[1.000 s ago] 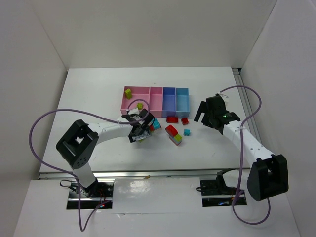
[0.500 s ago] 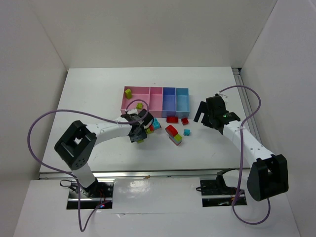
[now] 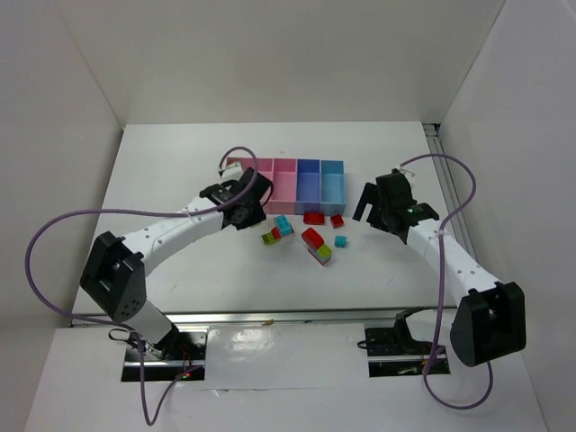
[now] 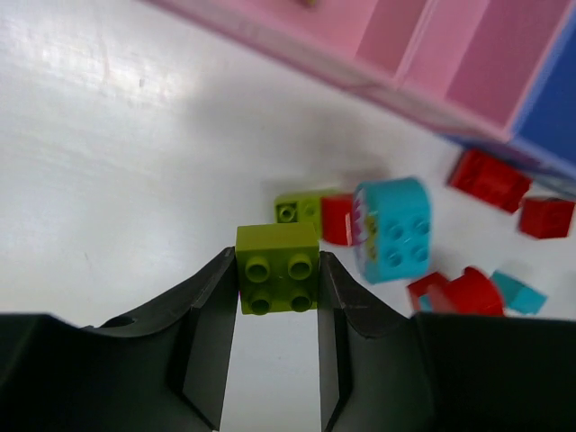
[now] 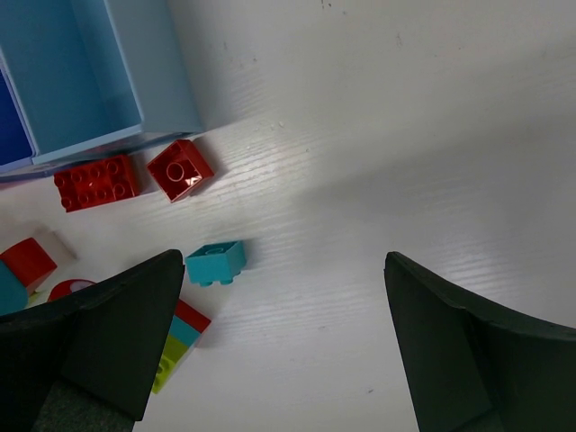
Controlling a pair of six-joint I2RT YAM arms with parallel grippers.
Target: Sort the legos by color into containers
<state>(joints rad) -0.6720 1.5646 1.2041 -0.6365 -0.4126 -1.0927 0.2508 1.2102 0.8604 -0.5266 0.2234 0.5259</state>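
With the left jaws clamped on the lime green brick (image 4: 277, 280), low centre of the wrist view, carry it well past the rim of the wide pink bin (image 3: 266, 167) at upper centre before releasing; the right jaws stand wide apart.

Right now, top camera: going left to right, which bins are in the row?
wide pink bin → narrow pink bin → periwinkle blue bin → light blue bin
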